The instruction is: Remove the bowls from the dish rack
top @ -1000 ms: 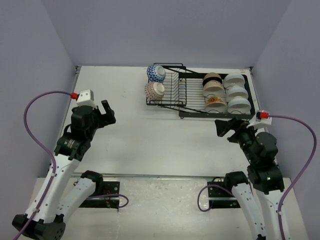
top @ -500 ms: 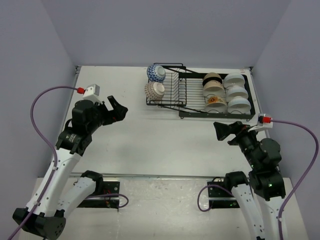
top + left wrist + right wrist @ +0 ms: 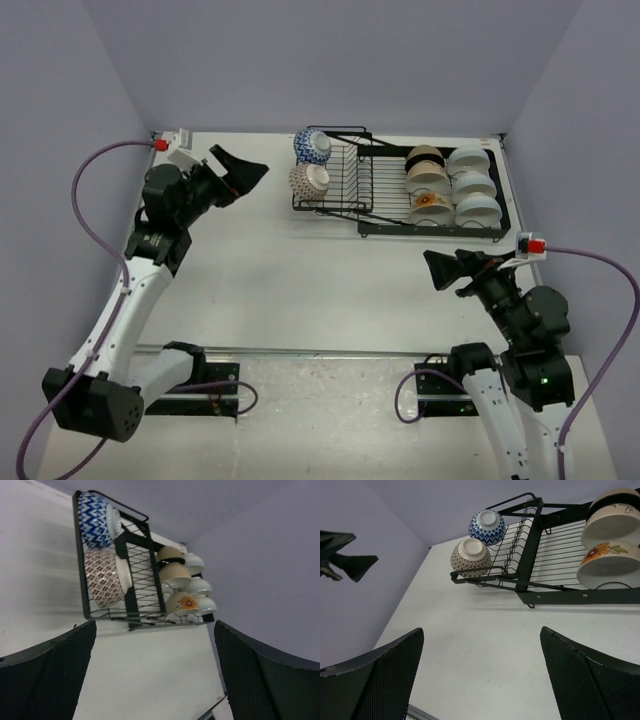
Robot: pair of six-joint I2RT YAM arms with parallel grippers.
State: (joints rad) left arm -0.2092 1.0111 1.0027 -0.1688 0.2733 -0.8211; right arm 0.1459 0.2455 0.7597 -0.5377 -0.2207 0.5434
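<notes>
Top view: the dish rack sits along the far side of the table, toward the right. The blue-and-white bowl and reddish-brown bowl stand on edge at its left end, and the white bowls are lined up in the tray part. The left gripper hangs just left of that end, jaws apart and empty. The right gripper is nearer the front, clear of the tray, also spread.

Left wrist view: the fingers are wide apart, with the rack straight ahead and not touching.

Right wrist view: same deal, fingers wide, rack ahead, orange-floral bowl on the right.
</notes>
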